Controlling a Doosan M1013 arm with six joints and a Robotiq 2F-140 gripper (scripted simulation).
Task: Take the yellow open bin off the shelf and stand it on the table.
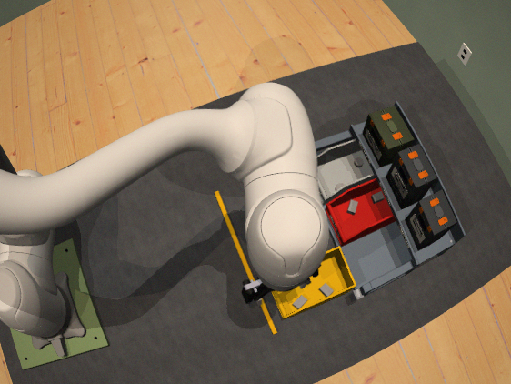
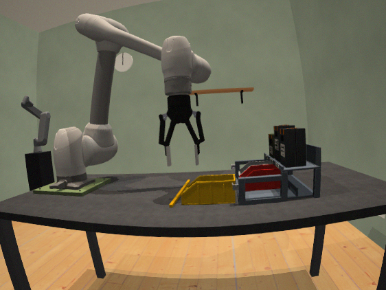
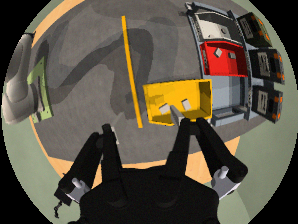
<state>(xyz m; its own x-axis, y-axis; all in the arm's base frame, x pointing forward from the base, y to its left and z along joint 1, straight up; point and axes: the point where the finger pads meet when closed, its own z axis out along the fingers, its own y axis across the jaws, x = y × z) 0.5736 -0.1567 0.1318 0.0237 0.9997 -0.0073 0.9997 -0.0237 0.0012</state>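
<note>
The yellow open bin (image 1: 315, 285) stands on its base on the table top, right in front of the grey shelf (image 1: 386, 196). It also shows in the side view (image 2: 209, 189) and the wrist view (image 3: 178, 102). Two grey parts (image 1: 313, 296) lie inside it. My gripper (image 2: 181, 159) hangs high above the table, over the bin's left end, open and empty, apart from the bin. The red bin (image 1: 360, 210) sits on the shelf's lower level, and a white bin (image 1: 341, 172) sits beside it.
A long yellow strip (image 1: 245, 261) lies on the table just left of the yellow bin. Three dark boxes (image 1: 409, 175) with orange clips stand on the shelf's upper level. The arm's green base plate (image 1: 59, 305) is at the far left.
</note>
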